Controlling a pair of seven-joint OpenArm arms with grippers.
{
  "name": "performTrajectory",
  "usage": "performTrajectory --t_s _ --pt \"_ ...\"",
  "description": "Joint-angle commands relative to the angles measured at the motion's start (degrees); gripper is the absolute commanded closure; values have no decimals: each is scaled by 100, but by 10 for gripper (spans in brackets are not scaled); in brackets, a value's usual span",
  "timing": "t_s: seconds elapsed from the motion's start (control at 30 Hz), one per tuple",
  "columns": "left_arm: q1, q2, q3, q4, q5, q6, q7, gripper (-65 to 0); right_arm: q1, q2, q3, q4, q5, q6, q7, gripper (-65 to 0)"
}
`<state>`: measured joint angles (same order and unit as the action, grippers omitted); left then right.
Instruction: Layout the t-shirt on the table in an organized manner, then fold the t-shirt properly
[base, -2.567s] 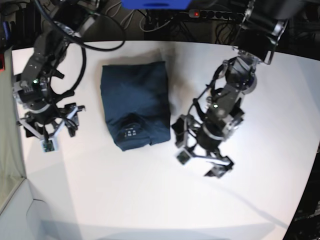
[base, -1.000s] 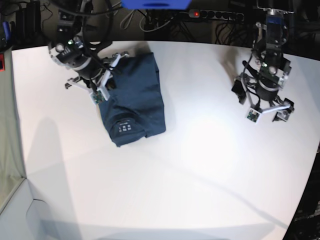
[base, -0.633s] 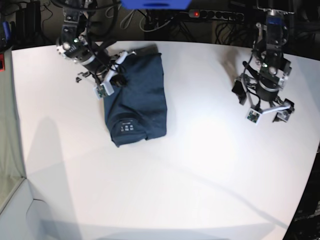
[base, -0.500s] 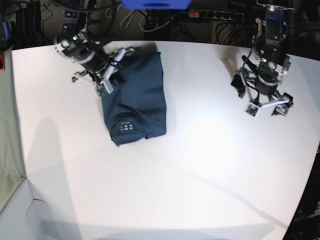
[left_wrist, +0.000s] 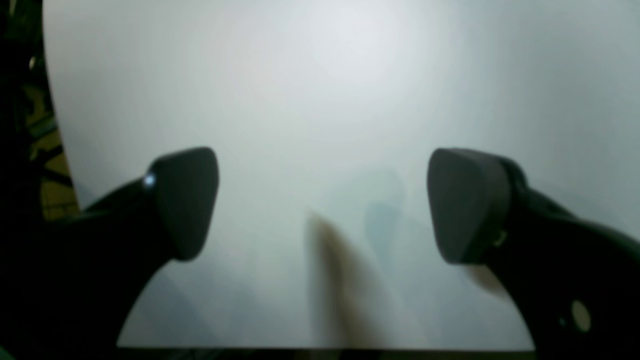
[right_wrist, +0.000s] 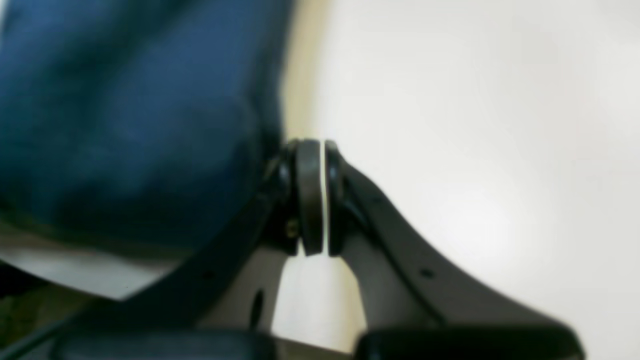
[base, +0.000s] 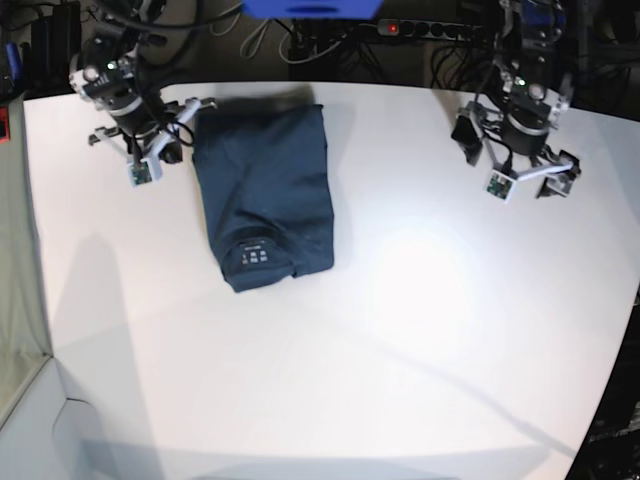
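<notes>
The dark navy t-shirt (base: 268, 190) lies folded in a neat rectangle on the white table (base: 400, 340), its white collar label (base: 256, 257) facing the near side. My right gripper (base: 170, 148) hovers just left of the shirt's far left corner, clear of the cloth. In the right wrist view its pads (right_wrist: 310, 195) are pressed together with nothing between them, and the blue t-shirt (right_wrist: 125, 125) fills the left side. My left gripper (base: 518, 172) is far off at the back right. In the left wrist view it (left_wrist: 325, 200) is open over bare table (left_wrist: 350, 75).
A power strip (base: 425, 28) and cables run behind the table's far edge, beside a blue object (base: 310, 8). The table's edge curves down the right side (base: 625, 330). A pale wall panel (base: 18, 300) borders the left.
My right arm has pulled back left off the shirt's far left corner, still shut. My left arm has drifted toward the table's back edge, staying open. The shirt lies flatter at that corner.
</notes>
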<state>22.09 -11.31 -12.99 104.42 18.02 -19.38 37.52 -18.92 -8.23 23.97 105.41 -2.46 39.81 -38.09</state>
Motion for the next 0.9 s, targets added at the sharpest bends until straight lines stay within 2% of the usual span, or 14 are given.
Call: performTrajectory --t_s 0.0,0.37,0.6,0.8,0.87 --pt "29 1 -94 112 31 61 -73 -650 15 10 -1 5 127 19 156 0" --pt "301 45 -287 112 31 61 -73 -650 -117 -25 -19 -444 136 19 156 0" --pt "328 54 -287 120 31 61 -81 -650 -319 -8 -36 -417 787 19 147 0" --pt "398 63 -287 120 31 61 -81 -650 -363 1 34 -400 813 19 156 0" --pt "495 72 -261 164 22 61 -81 -650 -398 10 263 -400 822 19 156 0"
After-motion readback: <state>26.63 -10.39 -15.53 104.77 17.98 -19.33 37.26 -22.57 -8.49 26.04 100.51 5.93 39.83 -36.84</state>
